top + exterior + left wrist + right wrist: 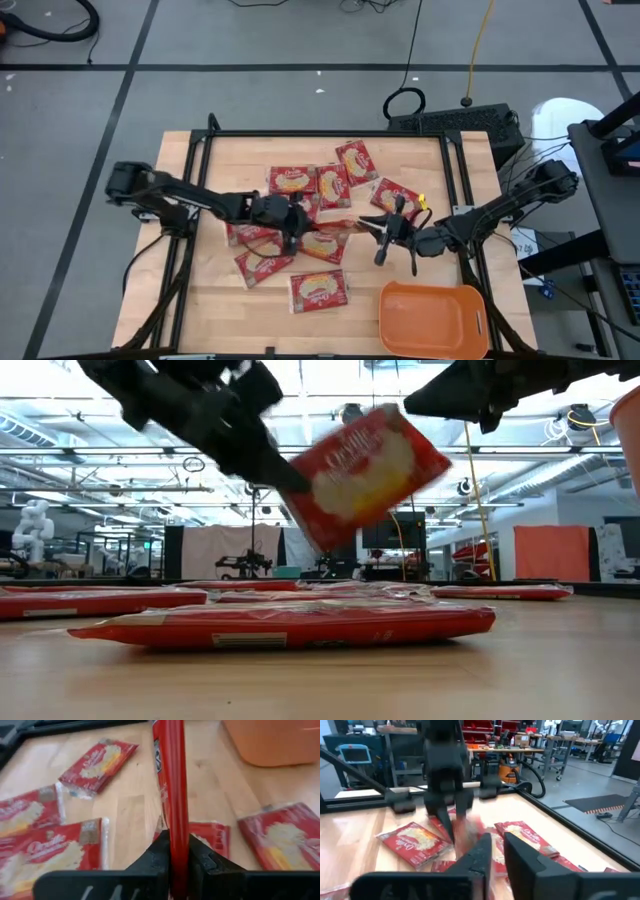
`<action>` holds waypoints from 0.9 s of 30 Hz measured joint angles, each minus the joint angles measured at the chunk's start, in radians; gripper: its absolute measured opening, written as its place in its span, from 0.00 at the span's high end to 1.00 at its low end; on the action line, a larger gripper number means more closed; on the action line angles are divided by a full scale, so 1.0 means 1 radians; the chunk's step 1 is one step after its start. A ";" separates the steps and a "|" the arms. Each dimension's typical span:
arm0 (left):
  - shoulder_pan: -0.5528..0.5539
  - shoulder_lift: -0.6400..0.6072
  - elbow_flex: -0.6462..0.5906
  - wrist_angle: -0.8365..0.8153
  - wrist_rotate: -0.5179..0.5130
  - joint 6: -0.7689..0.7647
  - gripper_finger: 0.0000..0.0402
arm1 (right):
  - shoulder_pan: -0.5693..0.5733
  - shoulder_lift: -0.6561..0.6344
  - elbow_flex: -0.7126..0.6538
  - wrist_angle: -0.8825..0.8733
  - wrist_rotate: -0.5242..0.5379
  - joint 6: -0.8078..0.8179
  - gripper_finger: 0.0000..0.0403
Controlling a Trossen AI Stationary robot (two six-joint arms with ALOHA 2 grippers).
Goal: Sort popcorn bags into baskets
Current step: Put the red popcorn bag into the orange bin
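Left gripper (296,228): near the middle of the tabletop, clamped on one popcorn bag (365,465) by its edge – the left wrist view shows the two fingers pinching the thin red packet edge-on.

Held bag: lifted clear of the wood, tilted, label facing the low camera. Its long axis seems to run out from the fingers toward the right arm. Judged: held by one end so the free end is offered for a handover.

Right gripper (388,232): just beside the bag's free end, right of centre. In its own wrist view the fingers (522,855) stand parted with a gap, around nothing I can confirm – probably waiting to take the bag.

Basket (434,320): orange, at the near right corner of the tabletop, nothing visible inside. It lies on the right arm's side, which would explain passing the bag across.

Other bags (318,291): flat on the wood, labels up, clustered around the centre and far edge at mixed angles.
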 joint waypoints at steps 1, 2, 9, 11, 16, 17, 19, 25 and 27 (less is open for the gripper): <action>-0.003 -0.026 0.004 -0.017 0.002 0.009 0.95 | 0.004 0.000 0.000 0.001 0.000 0.002 0.84; -0.008 -0.057 0.006 -0.062 0.003 0.021 0.95 | 0.007 0.000 0.000 0.003 0.000 0.003 0.81; -0.032 -0.180 0.002 -0.278 0.058 0.112 0.93 | 0.024 -0.001 0.001 -0.007 -0.017 -0.001 0.66; -0.042 -0.194 0.004 -0.313 0.058 0.126 0.91 | 0.023 0.000 0.010 -0.013 -0.057 0.003 0.64; -0.072 -0.195 0.002 -0.327 0.058 0.234 0.94 | 0.023 0.024 0.108 -0.115 -0.152 -0.049 0.62; -0.078 -0.195 0.002 -0.323 0.062 0.274 0.95 | 0.029 0.038 0.135 -0.157 -0.168 -0.088 0.62; -0.084 -0.195 0.003 -0.326 0.092 0.361 0.95 | 0.034 0.077 0.199 -0.231 -0.202 -0.174 0.62; -0.087 -0.194 0.003 -0.288 0.258 0.529 0.91 | 0.026 0.248 0.383 -0.317 -0.301 -0.566 0.62; -0.083 -0.190 0.003 -0.267 0.266 0.541 0.90 | 0.017 0.304 0.422 -0.311 -0.321 -0.707 0.62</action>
